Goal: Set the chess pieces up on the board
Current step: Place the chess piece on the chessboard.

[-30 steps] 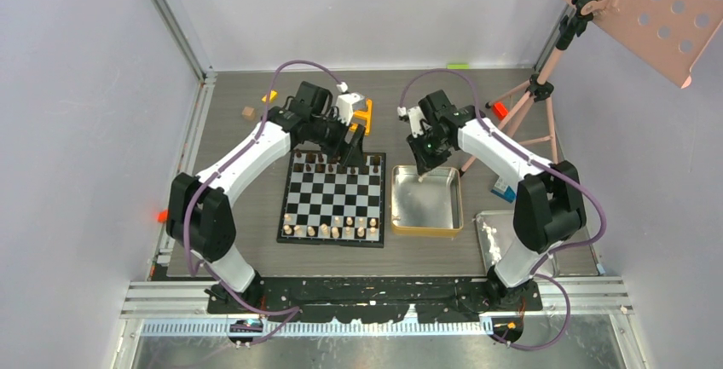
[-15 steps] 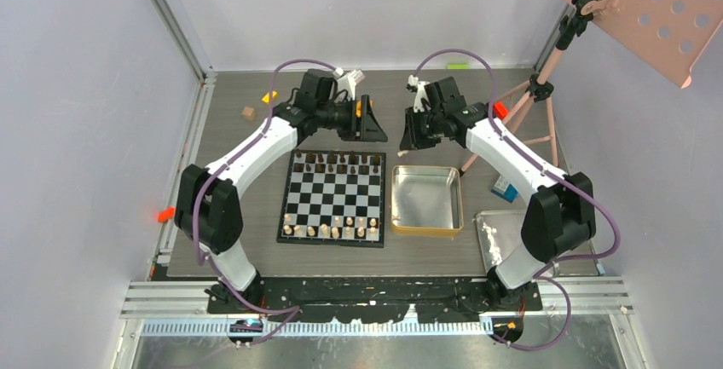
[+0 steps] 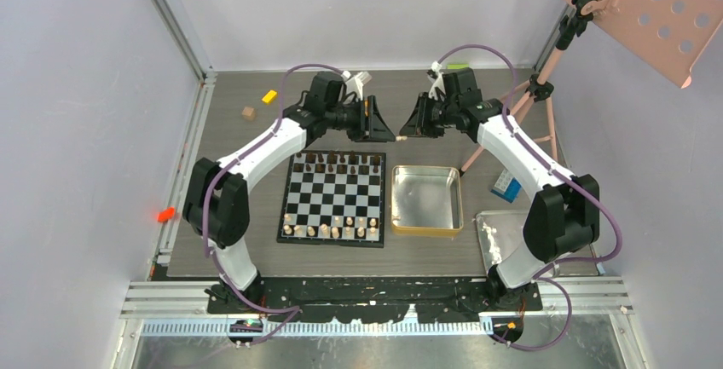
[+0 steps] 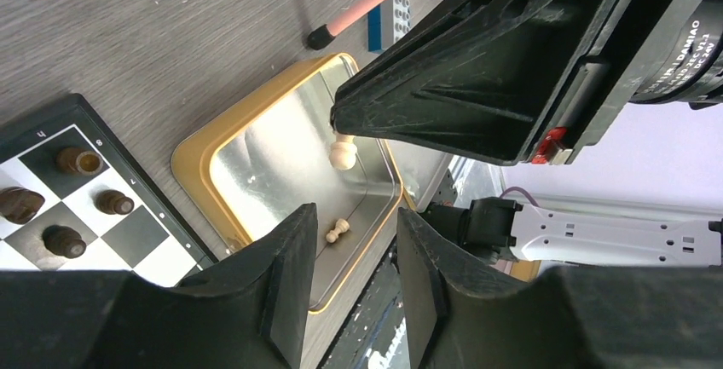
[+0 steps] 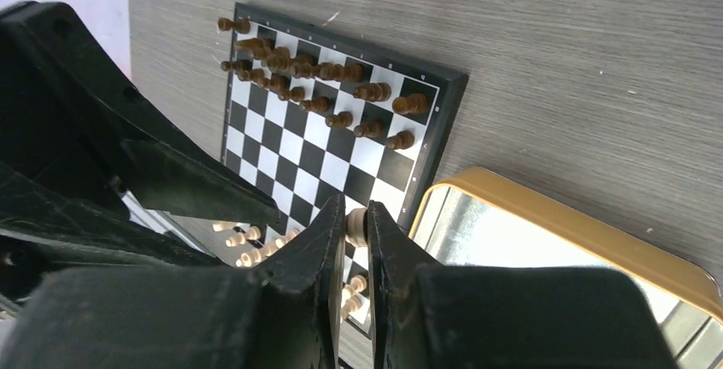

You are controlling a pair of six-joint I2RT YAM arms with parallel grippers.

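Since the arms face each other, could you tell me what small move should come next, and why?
Probably ease the left gripper forward until its open jaws bracket the pale piece; the right gripper holds it out towards those jaws in mid-air.

Printed in white on the black motor housing (image 4: 682, 41) at the right of the left wrist view: "DAMIAO", with a second smaller line beside it, too blurred to read. Along the dark border of the board (image 4: 38, 130), tiny white marks, too small to make out.
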